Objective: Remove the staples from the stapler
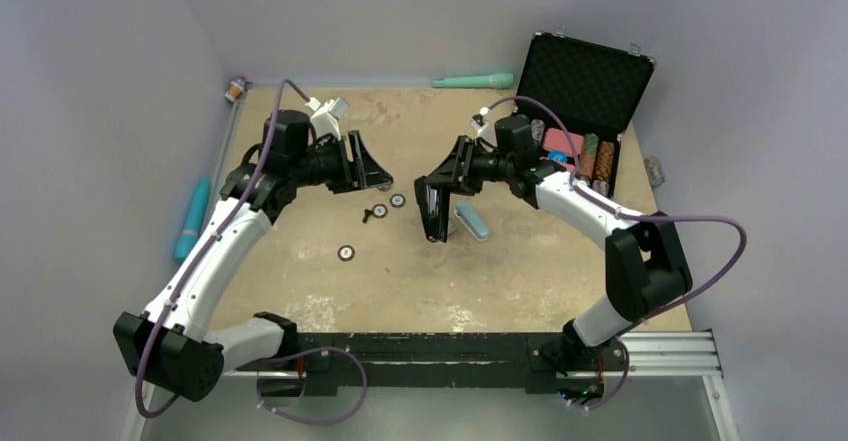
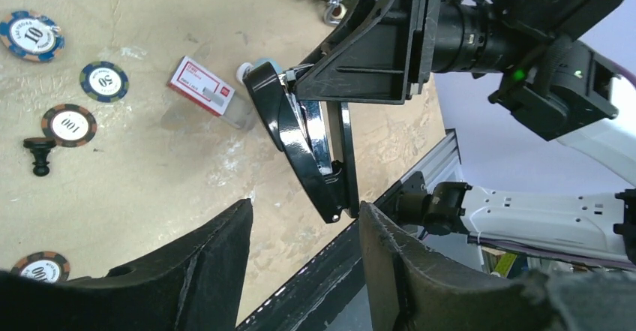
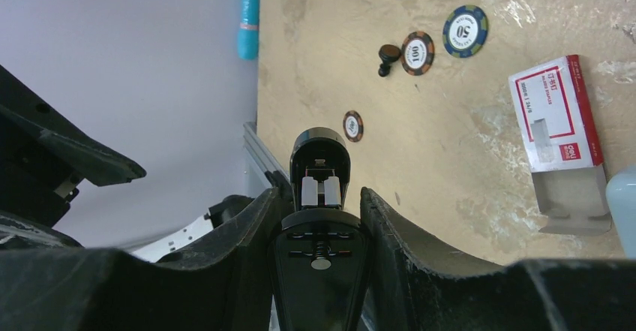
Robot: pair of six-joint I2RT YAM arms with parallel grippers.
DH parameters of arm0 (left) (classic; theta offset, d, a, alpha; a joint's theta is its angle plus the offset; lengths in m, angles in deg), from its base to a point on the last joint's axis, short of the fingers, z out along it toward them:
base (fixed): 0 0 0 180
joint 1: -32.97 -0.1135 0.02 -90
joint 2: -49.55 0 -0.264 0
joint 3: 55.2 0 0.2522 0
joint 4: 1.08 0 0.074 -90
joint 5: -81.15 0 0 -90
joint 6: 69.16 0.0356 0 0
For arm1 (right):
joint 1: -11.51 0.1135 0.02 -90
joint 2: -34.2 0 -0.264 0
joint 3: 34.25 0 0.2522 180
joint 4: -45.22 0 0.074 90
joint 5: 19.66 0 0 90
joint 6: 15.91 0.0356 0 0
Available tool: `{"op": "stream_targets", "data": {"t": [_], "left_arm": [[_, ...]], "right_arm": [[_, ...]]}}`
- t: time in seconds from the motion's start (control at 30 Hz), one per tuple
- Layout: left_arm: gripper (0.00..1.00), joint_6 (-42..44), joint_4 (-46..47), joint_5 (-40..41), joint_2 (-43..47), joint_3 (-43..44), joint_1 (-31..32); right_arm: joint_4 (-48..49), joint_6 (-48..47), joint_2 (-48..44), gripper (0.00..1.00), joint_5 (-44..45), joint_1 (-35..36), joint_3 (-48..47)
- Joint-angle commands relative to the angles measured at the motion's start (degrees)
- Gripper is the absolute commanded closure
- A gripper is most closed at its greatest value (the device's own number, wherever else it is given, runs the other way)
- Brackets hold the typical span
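**Stapler held up and ready, staples not yet out**

Top view: your right gripper (image 1: 441, 183) pinches the stapler (image 1: 433, 216) by its upper end. The lower end hangs well above the table (image 1: 300, 291), just beside the light-blue bar (image 1: 471, 220). Your left gripper (image 1: 372, 169) hovers opposite, apart from the stapler, with the poker chips (image 1: 380, 210) below it.

Left wrist view: your left jaws are spread wide with nothing between them, and the stapler sits straight ahead of them. Its top arm stands a little away from the base, and a bright metal rail (image 2: 321, 132) shows in the gap. You cannot pick out the staples as a separate strip here. The red-and-white box (image 2: 201, 85) lies on the table beyond.

Right wrist view: your right jaws press on both sides of the stapler body. You look along it to the rounded end, where two pale grey pieces (image 3: 319, 191) sit in the channel. They are too small to say whether they are staples.

My read is that you are at the presenting step, with the pull itself not begun. Next, narrow the left jaws and line them up with the rail. Then ease into the gap while the right arm holds firm. The tips look broad for that slot, so go slowly.
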Motion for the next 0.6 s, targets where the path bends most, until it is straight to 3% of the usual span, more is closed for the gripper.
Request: {"op": "stream_targets", "data": {"t": [0.0, 0.17, 0.27, 0.33, 0.57], "left_arm": [[0.43, -4.6, 8.48, 1.49, -1.38, -3.57, -0.48], [0.53, -7.62, 13.39, 2.97, -5.97, -6.13, -0.48], [0.85, -10.75, 13.77, 4.2, -11.45, -4.57, -0.48], [1.0, -13.07, 13.41, 4.49, -15.0, -2.95, -0.48], [1.0, -19.2, 13.55, 7.19, -23.43, 1.39, -0.26]], "right_arm": [[-3.91, -2.07, 2.21, 1.0, -0.83, 1.03, -6.33], [-8.82, -5.68, 7.3, 1.0, -2.14, 2.51, -10.54], [-9.78, -6.76, 9.13, 1.0, -2.1, 3.05, -11.36], [-9.96, -7.37, 10.42, 1.0, -2.64, 3.45, -11.79], [-13.93, -11.23, 15.07, 1.0, -4.39, 4.13, -15.86]]}}
